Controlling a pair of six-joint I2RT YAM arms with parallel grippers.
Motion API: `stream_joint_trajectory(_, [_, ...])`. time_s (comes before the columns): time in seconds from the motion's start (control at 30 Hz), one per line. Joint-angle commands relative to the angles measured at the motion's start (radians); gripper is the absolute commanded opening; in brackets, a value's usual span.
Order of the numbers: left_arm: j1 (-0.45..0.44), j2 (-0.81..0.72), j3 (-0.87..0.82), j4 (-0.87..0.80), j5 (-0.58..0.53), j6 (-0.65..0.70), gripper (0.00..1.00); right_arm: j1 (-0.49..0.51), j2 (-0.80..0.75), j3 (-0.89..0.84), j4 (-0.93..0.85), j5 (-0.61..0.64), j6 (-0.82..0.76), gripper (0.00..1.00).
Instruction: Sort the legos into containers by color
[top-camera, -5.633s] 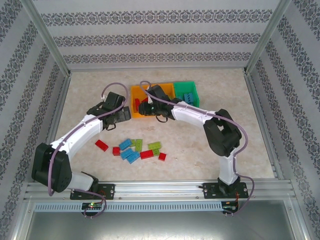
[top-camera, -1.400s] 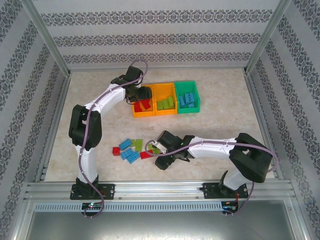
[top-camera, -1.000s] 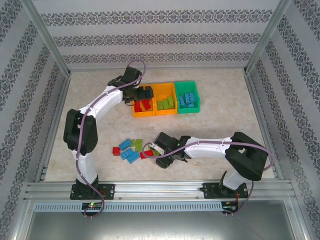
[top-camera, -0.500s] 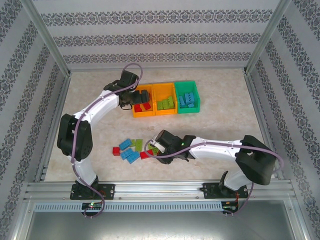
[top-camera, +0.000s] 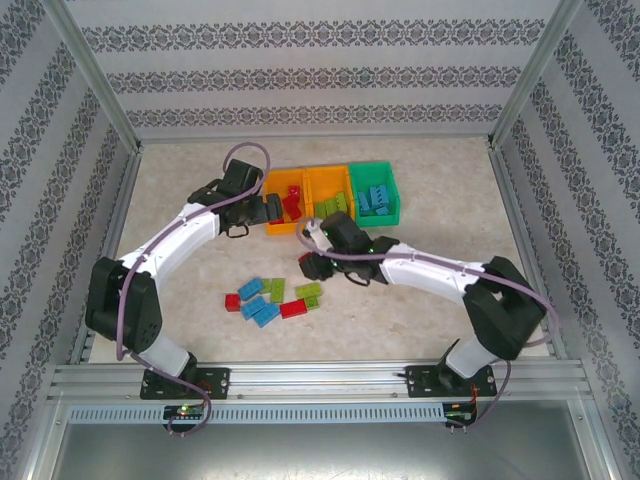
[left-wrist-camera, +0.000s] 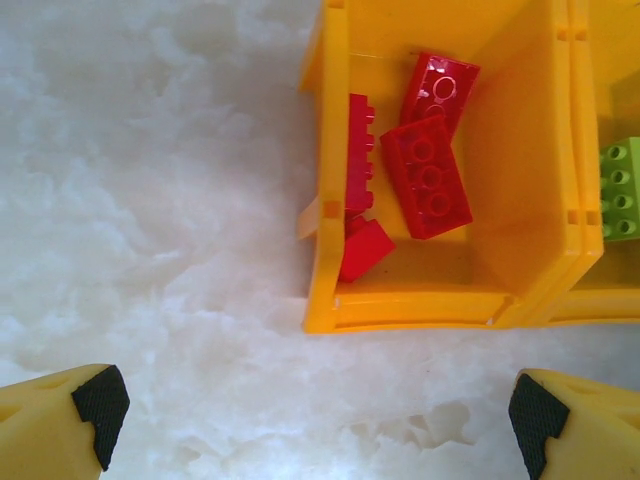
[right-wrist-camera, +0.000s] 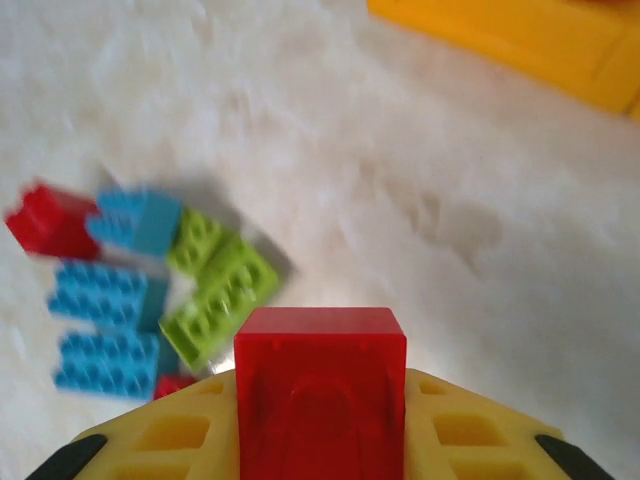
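Three joined containers stand at the back: a left orange bin (top-camera: 283, 226) holding red legos (left-wrist-camera: 425, 170), a middle orange bin (top-camera: 330, 187) holding light green legos (left-wrist-camera: 620, 190), and a green bin (top-camera: 372, 172) with blue ones. My left gripper (top-camera: 271, 209) hovers open at the left edge of the left orange bin (left-wrist-camera: 440, 300), fingertips (left-wrist-camera: 100, 400) wide apart with nothing between them. My right gripper (top-camera: 308, 266) is shut on a red lego (right-wrist-camera: 320, 385), raised between the loose pile and the bins. Loose red, blue and green legos (top-camera: 268, 299) lie on the table.
In the right wrist view the pile below holds green bricks (right-wrist-camera: 215, 285), blue bricks (right-wrist-camera: 100, 290) and a red one (right-wrist-camera: 45, 220); an orange bin edge (right-wrist-camera: 520, 35) is at top right. Metal frame rails (top-camera: 310, 375) border the marble table.
My right gripper closed on a red lego at the pile and lifted it toward the bins. My left gripper drew back from over the left orange bin.
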Motion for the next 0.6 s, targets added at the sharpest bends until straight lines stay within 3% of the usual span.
stream_joint_trajectory(0.0, [0.005,-0.03,-0.042,-0.004,-0.049,-0.012,0.99,-0.037,0.091,0.118,0.06,-0.123,0.123,0.23])
stream_joint_trajectory(0.37, [0.011,-0.173,-0.214,-0.032,-0.123,-0.031,0.99,-0.132,0.355,0.462,-0.017,-0.057,0.358,0.25])
stream_joint_trajectory(0.57, [0.012,-0.247,-0.287,-0.055,-0.098,-0.023,0.99,-0.152,0.465,0.565,-0.039,-0.068,0.444,0.29])
